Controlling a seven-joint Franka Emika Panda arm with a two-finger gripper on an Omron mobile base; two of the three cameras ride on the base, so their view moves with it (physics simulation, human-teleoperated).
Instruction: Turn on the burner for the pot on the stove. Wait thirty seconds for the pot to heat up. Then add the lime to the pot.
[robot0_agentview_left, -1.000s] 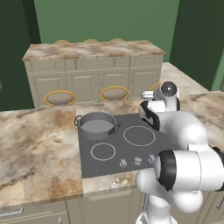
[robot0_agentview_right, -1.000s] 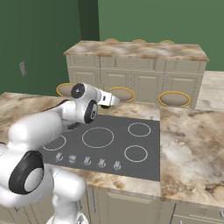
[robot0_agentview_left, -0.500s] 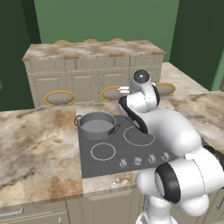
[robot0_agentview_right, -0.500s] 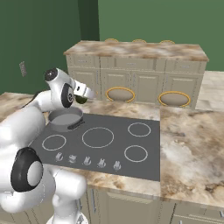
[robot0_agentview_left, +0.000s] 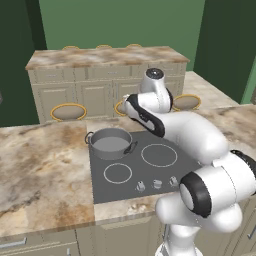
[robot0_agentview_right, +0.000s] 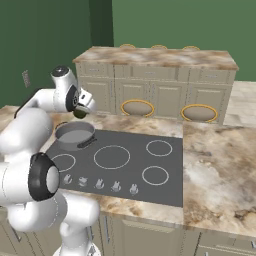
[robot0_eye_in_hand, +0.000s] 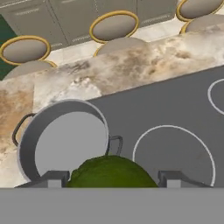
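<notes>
1. Gripper (robot0_eye_in_hand: 108, 178) closed on lime (robot0_eye_in_hand: 109, 171); dark green fruit sits btwn the two finger tips in hand view.
2. In right base view, lime (robot0_agentview_right: 80, 113) held in air, above and just beyond far rim of pot (robot0_agentview_right: 75, 135).
3. Pot (robot0_agentview_left: 110, 142) on stove (robot0_agentview_left: 150, 167), rear-left ring, upright, interior bare grey.
4. Hand view: pot (robot0_eye_in_hand: 61, 144) above-left of lime, one handle just beside it.
5. Knobs (robot0_agentview_left: 156, 184) in row along stove front edge.
6. Marble counter (robot0_agentview_left: 40, 165) around stove.
</notes>
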